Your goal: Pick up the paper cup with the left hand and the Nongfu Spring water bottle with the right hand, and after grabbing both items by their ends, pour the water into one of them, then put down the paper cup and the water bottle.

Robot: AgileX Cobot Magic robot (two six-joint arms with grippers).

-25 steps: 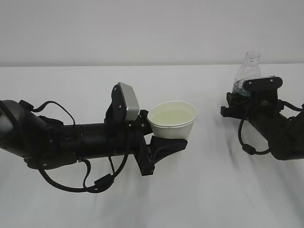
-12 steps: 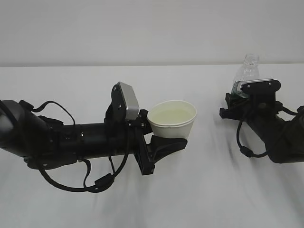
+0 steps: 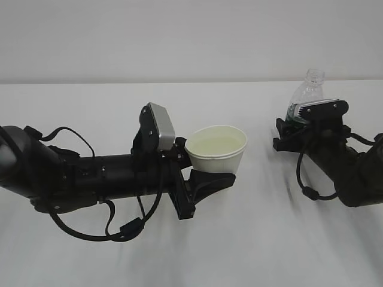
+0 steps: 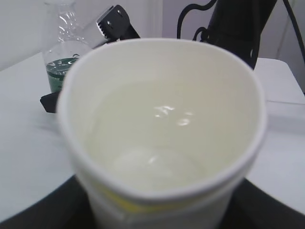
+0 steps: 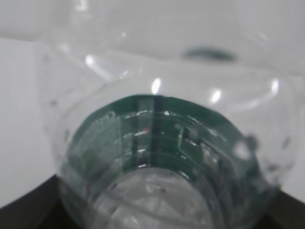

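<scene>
The left hand (image 3: 206, 179) is clamping its fingers on the paper cup (image 3: 216, 149), holding it upright above the surface (image 3: 251, 239) so the water (image 4: 157, 143) stays in. The Nongfu Spring water bottle (image 3: 306, 94) is standing between the right hand (image 3: 302, 128) fingers (grip or release: cannot tell).

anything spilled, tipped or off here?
Nothing stands out. The paper cup sits upright in the left pincer with water inside; the bottle stands upright at the right pincer. No puddle shows on the table.
</scene>
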